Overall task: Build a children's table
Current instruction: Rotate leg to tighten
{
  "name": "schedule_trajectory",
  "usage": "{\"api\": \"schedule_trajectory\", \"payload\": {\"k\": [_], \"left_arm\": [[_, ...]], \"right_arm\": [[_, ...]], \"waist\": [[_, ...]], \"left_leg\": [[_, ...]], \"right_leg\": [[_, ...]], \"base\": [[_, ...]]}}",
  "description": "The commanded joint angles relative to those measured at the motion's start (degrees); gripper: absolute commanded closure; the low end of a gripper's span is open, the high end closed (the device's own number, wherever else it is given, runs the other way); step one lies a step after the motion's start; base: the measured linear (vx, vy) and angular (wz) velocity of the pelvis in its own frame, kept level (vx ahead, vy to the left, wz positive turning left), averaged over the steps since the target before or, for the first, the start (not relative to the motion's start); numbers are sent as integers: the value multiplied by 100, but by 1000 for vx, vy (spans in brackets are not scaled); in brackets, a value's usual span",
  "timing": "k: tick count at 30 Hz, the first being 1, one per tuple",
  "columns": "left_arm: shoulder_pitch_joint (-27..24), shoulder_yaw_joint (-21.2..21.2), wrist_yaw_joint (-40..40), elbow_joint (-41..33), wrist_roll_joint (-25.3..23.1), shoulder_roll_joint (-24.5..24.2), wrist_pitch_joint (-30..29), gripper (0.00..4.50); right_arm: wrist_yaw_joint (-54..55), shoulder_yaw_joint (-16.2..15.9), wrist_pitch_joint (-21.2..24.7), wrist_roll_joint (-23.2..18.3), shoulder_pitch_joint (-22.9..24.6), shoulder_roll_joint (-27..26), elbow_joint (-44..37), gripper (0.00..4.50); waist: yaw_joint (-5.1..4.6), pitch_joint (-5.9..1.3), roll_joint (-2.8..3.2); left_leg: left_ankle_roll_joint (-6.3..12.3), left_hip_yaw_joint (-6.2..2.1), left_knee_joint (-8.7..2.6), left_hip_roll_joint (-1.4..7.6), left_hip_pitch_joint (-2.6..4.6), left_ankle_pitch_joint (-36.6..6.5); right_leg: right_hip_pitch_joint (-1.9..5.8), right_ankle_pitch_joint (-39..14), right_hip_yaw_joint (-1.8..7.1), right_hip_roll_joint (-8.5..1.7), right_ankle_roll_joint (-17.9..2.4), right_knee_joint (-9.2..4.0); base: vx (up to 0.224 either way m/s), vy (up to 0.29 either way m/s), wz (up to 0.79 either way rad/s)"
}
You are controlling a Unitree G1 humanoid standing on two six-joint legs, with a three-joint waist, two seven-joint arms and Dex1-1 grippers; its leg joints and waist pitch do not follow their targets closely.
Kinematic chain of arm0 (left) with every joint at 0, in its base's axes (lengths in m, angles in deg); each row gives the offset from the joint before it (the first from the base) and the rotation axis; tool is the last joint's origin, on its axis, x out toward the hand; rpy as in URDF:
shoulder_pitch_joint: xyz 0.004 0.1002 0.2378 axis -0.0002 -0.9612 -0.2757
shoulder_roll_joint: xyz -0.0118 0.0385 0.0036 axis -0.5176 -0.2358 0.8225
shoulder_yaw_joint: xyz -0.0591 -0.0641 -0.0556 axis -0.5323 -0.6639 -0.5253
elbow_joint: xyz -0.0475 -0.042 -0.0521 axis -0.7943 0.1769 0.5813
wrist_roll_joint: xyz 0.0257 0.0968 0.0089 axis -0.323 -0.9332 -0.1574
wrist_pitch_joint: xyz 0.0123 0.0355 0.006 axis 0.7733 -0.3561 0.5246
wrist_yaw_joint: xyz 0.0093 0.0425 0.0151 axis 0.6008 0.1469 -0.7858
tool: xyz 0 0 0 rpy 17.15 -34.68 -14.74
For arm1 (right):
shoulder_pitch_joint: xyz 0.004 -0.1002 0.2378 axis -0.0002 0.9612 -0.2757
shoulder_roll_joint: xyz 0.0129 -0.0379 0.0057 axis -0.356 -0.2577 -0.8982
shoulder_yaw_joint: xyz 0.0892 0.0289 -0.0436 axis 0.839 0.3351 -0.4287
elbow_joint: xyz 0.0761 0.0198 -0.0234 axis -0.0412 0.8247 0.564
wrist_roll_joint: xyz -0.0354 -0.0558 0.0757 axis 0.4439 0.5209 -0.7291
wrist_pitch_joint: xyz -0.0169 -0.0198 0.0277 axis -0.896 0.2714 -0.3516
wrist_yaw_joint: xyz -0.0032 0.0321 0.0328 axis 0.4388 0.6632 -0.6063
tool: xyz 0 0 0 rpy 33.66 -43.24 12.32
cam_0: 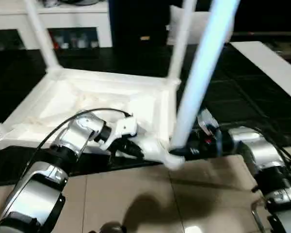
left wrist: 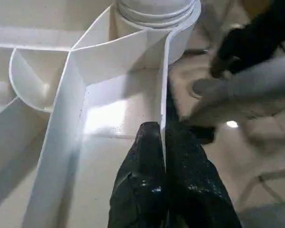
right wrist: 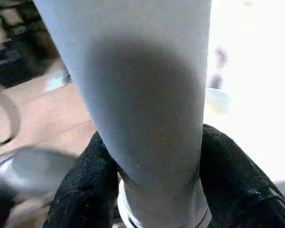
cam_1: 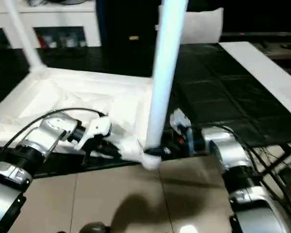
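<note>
The children's table top (cam_0: 87,104) lies upside down on a black mat, its ribbed underside facing up. Two white legs (cam_0: 39,34) (cam_0: 180,39) stand in its far corners. A third leg (cam_0: 199,77) rises tilted from the near right corner socket (cam_0: 169,158). My right gripper (cam_0: 184,151) grips this leg low down, one black finger (right wrist: 80,190) on each side of it. My left gripper (cam_0: 131,148) is shut on the table top's thin near rim wall (left wrist: 164,95), just left of that socket (left wrist: 154,9).
A white cabinet with glass doors (cam_0: 72,24) stands at the back. A flat white board (cam_0: 266,63) lies at the far right on the black mat (cam_0: 233,97). Tan floor tiles (cam_0: 136,204) lie nearest to me.
</note>
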Motion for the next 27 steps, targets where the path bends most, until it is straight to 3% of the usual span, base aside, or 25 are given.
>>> {"api": "schedule_trajectory", "payload": {"k": [1,2,3,7,8,10,12,14,16,19,27], "left_arm": [[85,-130,-389,-273,196,360,-437,450],[85,-130,-389,-273,196,360,-437,450],[88,-269,-876,-449,228,615,-966,450],[95,-314,-1293,-489,184,856,-1235,450],[106,-345,-1593,-430,153,1019,-1308,450],[210,-466,-2541,-120,25,1421,-1342,450],[284,-506,-2860,5,-38,1524,-1337,450],[320,-501,-3069,30,-125,1559,-1354,450],[319,-503,-3108,14,-140,1557,-1342,450],[265,-539,-3133,-86,-176,1475,-1267,450],[100,-308,-2518,-57,-340,932,-502,450]], "right_arm": [[1140,190,348,149,-214,-284,285,246],[1140,190,348,149,-214,-284,285,246],[1874,336,556,173,-314,-592,371,246],[2544,521,696,151,-436,-922,543,247],[3008,625,704,162,-515,-1116,690,247],[4190,789,469,308,-738,-1539,1173,247],[4472,829,191,378,-786,-1646,1327,247],[4551,817,-14,474,-781,-1700,1377,192],[4538,850,-99,465,-758,-1721,1360,177],[4050,1068,-244,237,-617,-1677,1131,135],[2483,988,-526,31,-230,-739,675,73]], "waist": [[-52,-391,-55],[-81,-395,-54],[-137,-394,-64],[-244,-410,-71],[-266,-418,-41],[-332,-422,-47],[-340,-425,-44],[-337,-434,-45],[-330,-439,-9],[-298,-430,-24],[-185,-434,-32]], "left_leg": [[166,-248,-384,390,78,-1113],[151,-251,-383,392,76,-1112],[159,-246,-381,390,72,-1088],[236,-237,-361,359,50,-963],[251,-229,-353,358,51,-887],[232,-225,-353,338,45,-804],[220,-232,-353,344,66,-849],[287,-224,-352,358,51,-838],[359,-226,-356,373,45,-809],[425,-221,-353,372,45,-880],[546,-207,-339,383,33,-829]], "right_leg": [[312,-2695,360,-701,-391,-626],[311,-2688,363,-701,-391,-621],[313,-2625,372,-696,-409,-618],[328,-2319,384,-689,-543,-601],[312,-2201,399,-690,-586,-585],[309,-2088,381,-660,-622,-585],[316,-2071,381,-664,-633,-597],[323,-1855,401,-671,-675,-570],[330,-1616,406,-660,-741,-549],[352,-1584,409,-680,-777,-550],[354,-1548,403,-651,-684,-527]], "base": [[0,0,0],[0,0,0],[0,0,0],[0,0,0],[0,0,0],[0,0,0],[0,0,0],[0,0,0],[0,0,0],[0,0,0],[0,0,0]]}}
